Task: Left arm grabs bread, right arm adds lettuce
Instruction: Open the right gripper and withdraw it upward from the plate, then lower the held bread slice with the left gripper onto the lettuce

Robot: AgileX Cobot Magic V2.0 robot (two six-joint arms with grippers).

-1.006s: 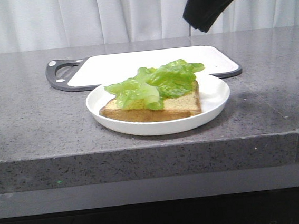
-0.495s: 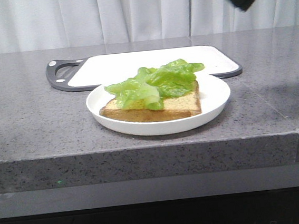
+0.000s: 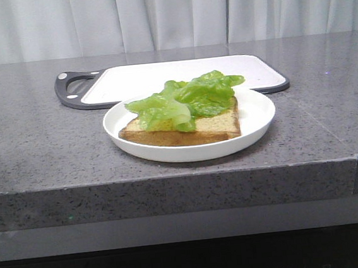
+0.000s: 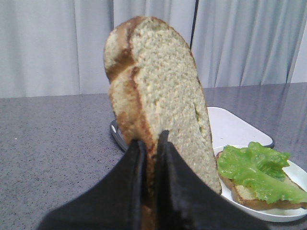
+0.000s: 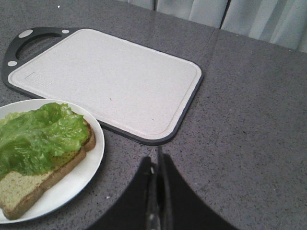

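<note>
My left gripper [image 4: 149,139] is shut on the bread [image 4: 158,86], a thick tan slice with a browned crust, and holds it upright above the counter to the left of the plate. The lettuce [image 3: 188,98] lies spread on another bread slice [image 3: 216,127] on the white plate [image 3: 255,133]. The lettuce also shows in the left wrist view [image 4: 254,167] and the right wrist view [image 5: 33,136]. My right gripper [image 5: 154,160] is shut and empty, above the counter to the right of the plate [image 5: 91,163]. Neither arm shows in the front view.
A white cutting board [image 3: 161,75] with a dark rim and handle lies just behind the plate; it also shows in the right wrist view [image 5: 105,76]. The plate sits near the grey counter's front edge [image 3: 170,176]. Curtains hang behind.
The right arm, at the upper right of the front view, has moved up and to the right and left that view. The plate, slice and lettuce have not moved.
</note>
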